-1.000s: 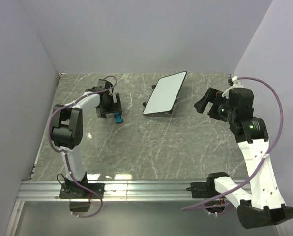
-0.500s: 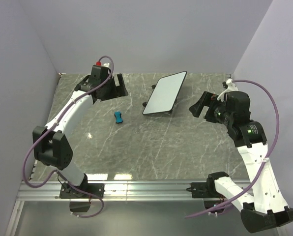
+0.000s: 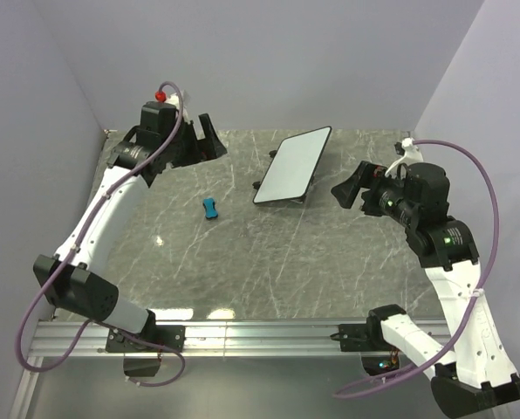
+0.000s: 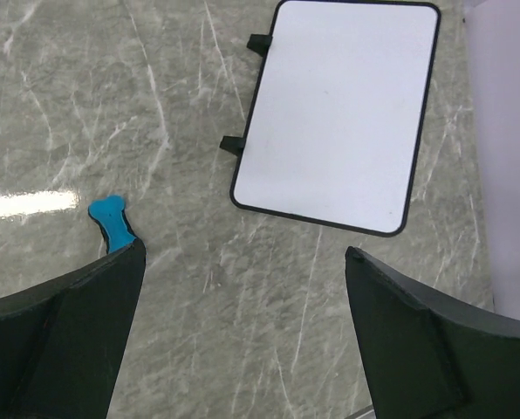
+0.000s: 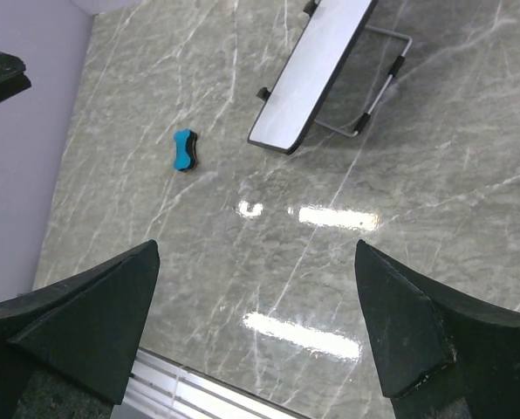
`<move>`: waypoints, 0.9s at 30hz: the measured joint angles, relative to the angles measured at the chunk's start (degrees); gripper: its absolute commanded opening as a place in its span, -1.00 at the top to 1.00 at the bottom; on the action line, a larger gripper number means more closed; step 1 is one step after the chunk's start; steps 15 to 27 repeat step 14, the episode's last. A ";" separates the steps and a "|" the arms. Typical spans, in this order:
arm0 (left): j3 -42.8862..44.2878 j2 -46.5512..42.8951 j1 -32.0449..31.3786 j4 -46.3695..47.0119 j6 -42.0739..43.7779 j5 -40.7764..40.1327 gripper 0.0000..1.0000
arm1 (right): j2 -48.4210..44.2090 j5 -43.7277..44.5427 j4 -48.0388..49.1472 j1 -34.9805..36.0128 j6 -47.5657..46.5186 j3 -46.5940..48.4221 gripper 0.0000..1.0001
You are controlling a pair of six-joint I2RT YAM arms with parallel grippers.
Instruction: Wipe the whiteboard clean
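The whiteboard (image 3: 293,165) leans on its black stand feet at the back middle of the table, its white face blank; it also shows as the whiteboard (image 4: 338,113) and, edge-on, the whiteboard (image 5: 312,74). A small blue eraser (image 3: 209,208) lies on the table to its left, seen again as the eraser (image 4: 112,222) and the eraser (image 5: 184,149). My left gripper (image 3: 204,140) hangs open, raised at the back left, apart from both. To the right of the board my right gripper (image 3: 354,187) is open, holding nothing.
Grey marble tabletop (image 3: 269,253) bounded by pale walls at the back and both sides. An aluminium rail (image 3: 260,333) runs along the near edge with the arm bases on it.
My left arm has lifted off the eraser and swung up and back to the back left corner, leaving the eraser on the table. The right gripper has edged left toward the board.
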 measured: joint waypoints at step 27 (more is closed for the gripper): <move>0.15 -3.02 -4.22 -2.25 0.02 -2.84 -0.99 | -5.75 0.02 -0.11 0.50 -0.04 -1.86 -0.99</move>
